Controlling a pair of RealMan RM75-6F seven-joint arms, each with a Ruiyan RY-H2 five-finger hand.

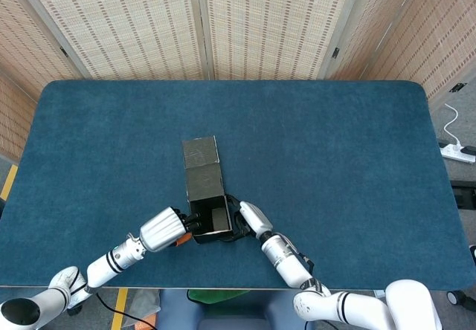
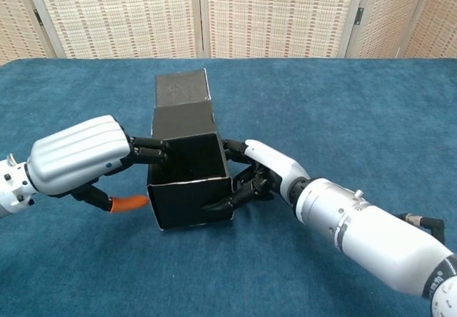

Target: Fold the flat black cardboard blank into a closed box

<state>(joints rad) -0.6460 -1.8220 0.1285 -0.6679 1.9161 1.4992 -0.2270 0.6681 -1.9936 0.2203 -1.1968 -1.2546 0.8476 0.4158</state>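
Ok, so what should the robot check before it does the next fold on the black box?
1. Left hand holds the black box on its left wall: ok, fingers hooked over the rim.
2. Right hand holds the right wall: ok, fingers pressed against it.
3. Box stands open-side up on the table: ok, you can see inside.
4. Lid flap free to fold over: ok, it sticks out behind, nothing on it.
5. Bottom closed properly: cannot tell, too dark inside.
6. Fingers out of the opening: not ok, left fingers dip over the edge.
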